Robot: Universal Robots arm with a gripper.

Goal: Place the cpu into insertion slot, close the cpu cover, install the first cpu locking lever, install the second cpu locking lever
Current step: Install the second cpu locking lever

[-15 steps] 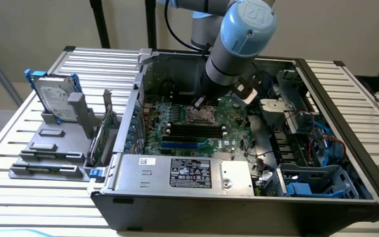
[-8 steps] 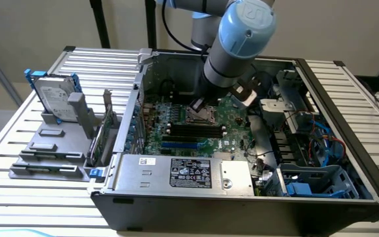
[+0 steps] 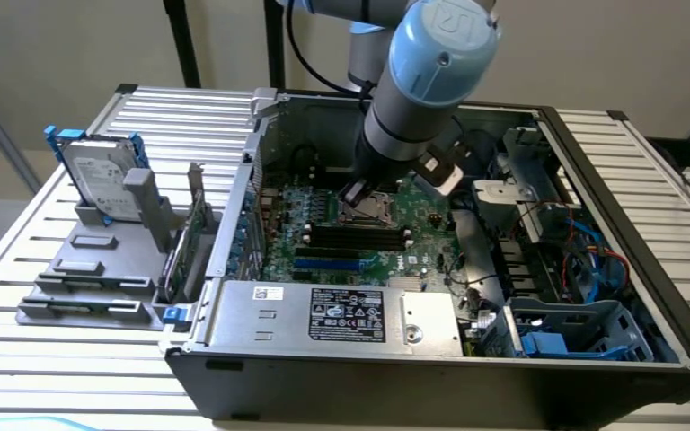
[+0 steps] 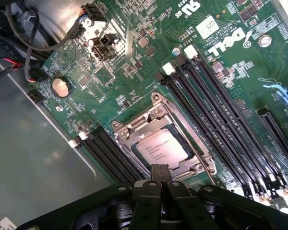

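A Universal Robots arm (image 3: 411, 108) displays its trademark livery: a silver-grey tubular body capped by a rounded pale-blue joint cover (image 3: 444, 40) with a faint embossed circular logo. A black cable (image 3: 301, 54) trails along the upper link. Below the wrist, a dark band meets a black mounting section. In the wrist view, the gripper (image 4: 159, 175) is matte black, its two slim fingers (image 4: 154, 173) pressed together, rising from broad angular black linkages with rounded pivot joints.
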